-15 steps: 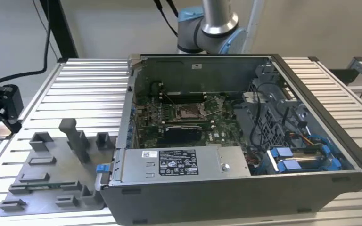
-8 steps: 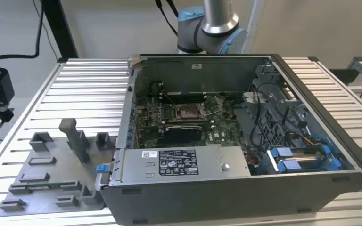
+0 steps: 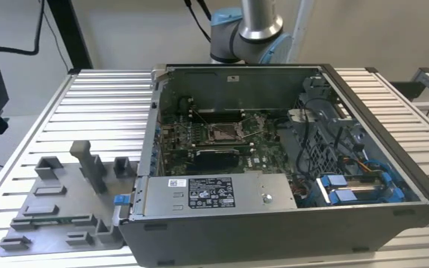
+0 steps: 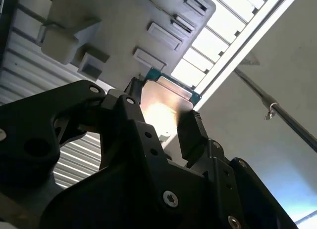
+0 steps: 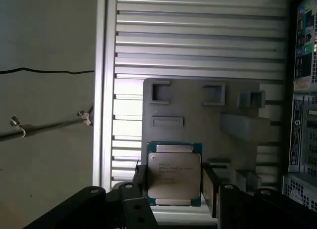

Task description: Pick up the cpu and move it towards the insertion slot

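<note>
The cpu [image 5: 173,175] is a flat square chip with a pale silvery top and a thin greenish edge. My gripper [image 5: 174,187] is shut on it, one black finger [image 5: 140,182] on each of two opposite sides. In both wrist views the chip hangs well above the grey fixture plate [image 5: 198,110]. The second wrist view shows the cpu [image 4: 164,106] glinting between the fingers [image 4: 192,132] of the gripper [image 4: 161,117]. The insertion slot [image 3: 225,132], a shiny metal frame with a dark centre, lies on the green board inside the open computer case [image 3: 393,167].
The grey fixture plate [image 3: 58,209] with upright blocks lies on the slatted table [image 3: 103,95] at the exterior view's left of the case. A labelled silver power-supply box [image 3: 207,192] fills the case's near side. A black recess [image 3: 213,159] sits beside the slot. The arm's base [image 3: 246,33] stands behind the case.
</note>
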{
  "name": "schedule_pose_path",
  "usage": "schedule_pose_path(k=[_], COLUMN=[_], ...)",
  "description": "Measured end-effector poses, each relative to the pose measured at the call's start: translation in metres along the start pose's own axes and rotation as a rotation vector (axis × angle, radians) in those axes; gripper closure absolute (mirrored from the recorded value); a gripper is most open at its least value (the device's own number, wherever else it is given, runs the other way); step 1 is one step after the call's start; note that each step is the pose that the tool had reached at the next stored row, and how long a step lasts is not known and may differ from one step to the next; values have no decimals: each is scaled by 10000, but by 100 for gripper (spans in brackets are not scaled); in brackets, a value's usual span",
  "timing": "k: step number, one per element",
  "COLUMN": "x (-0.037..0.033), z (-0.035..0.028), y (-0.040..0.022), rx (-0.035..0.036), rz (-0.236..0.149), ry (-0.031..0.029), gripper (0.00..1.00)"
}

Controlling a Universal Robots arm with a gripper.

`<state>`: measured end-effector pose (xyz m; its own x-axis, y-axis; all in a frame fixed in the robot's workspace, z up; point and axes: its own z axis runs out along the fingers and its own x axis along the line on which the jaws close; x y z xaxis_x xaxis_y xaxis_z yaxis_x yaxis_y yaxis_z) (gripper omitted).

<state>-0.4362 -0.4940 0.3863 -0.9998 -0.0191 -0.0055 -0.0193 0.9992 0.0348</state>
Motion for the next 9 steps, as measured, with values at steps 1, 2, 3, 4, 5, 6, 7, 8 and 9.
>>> schedule_pose_path(k=[1, 2, 3, 4, 5, 6, 7, 8, 9], x=[0, 0, 0, 0, 0, 0, 0, 0, 0], z=[0, -2, -3, -3, -4, -4, -14, -31, -48], y=[0, 1, 0, 1, 1, 0, 1, 2, 2], rx=[0, 1, 2, 1, 2, 2, 5, 6, 3], rz=[0, 1, 0, 0, 1, 0, 1, 1, 1], ry=[-2, -1, -1, -2, -1, -1, 4, 8, 4], gripper=[100, 100, 100, 100, 100, 100, 100, 100, 100])
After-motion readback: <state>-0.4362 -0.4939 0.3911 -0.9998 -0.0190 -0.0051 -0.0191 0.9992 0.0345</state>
